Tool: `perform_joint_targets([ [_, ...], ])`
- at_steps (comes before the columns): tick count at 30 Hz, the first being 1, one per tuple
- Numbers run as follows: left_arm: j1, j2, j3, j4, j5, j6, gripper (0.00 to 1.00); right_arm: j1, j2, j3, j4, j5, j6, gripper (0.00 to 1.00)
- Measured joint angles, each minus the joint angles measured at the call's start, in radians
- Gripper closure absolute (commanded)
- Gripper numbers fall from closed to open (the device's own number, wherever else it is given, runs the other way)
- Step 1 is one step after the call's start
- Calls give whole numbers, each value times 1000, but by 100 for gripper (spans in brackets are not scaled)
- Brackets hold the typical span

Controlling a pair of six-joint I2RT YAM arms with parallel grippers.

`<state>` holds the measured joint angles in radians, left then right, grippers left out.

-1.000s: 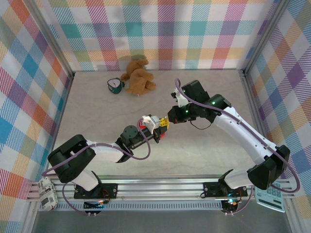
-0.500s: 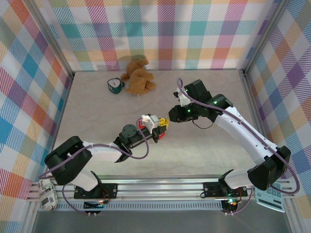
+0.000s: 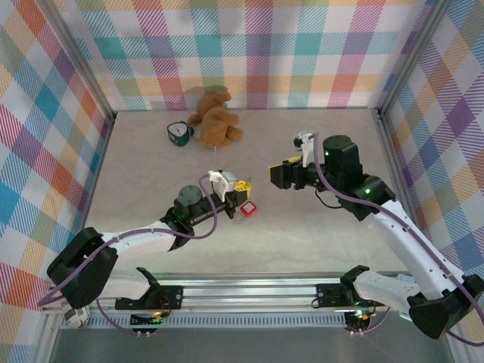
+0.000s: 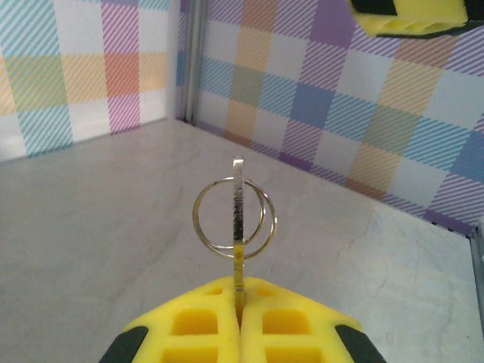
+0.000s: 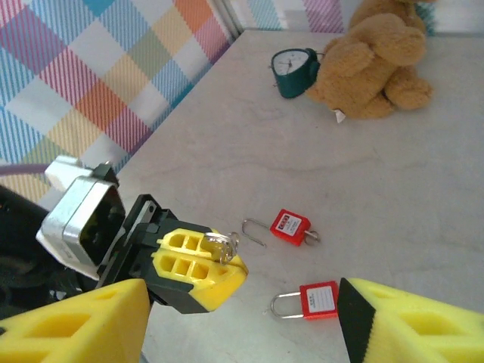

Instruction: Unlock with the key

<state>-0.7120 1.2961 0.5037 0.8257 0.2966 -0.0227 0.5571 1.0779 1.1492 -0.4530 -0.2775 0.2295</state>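
Note:
My left gripper [image 4: 240, 291] is shut on the key [image 4: 238, 204], a thin pale metal blade standing edge-on above the yellow pads with two wire rings looped through it. The right wrist view shows the key [image 5: 219, 243] sticking out of the left gripper [image 5: 219, 261], held above the table. Two red padlocks lie below: one [image 5: 291, 225] with its wire shackle swung out, the other [image 5: 319, 299] with its shackle closed. From above, one red padlock [image 3: 247, 209] lies just beside the left gripper [image 3: 240, 187]. My right gripper [image 3: 274, 174] is open and empty, a short way to the right.
A brown teddy bear [image 3: 215, 117] and a small teal alarm clock [image 3: 178, 134] sit at the back of the table. Plaid walls close in the left, back and right sides. An aluminium rail [image 3: 249, 291] runs along the near edge.
My right gripper has opened and drawn back to the right, away from the left gripper's tips. The left gripper has shifted slightly back and left, keeping the key.

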Motion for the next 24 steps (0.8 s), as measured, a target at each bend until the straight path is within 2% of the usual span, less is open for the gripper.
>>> perform_joint_targets([
  [3, 29, -14, 31, -90, 66, -31, 100, -4, 68, 23, -13, -19, -33, 39],
  [8, 72, -14, 95, -171, 199, -83, 100, -68, 84, -92, 120, -181, -37, 36],
  [15, 99, 65, 144, -143, 378, -211, 100, -93, 150, -124, 229, -441, -37, 39],
  [24, 103, 137, 152, -51, 459, -353, 100, -93, 200, -124, 256, -547, -36, 47],
])
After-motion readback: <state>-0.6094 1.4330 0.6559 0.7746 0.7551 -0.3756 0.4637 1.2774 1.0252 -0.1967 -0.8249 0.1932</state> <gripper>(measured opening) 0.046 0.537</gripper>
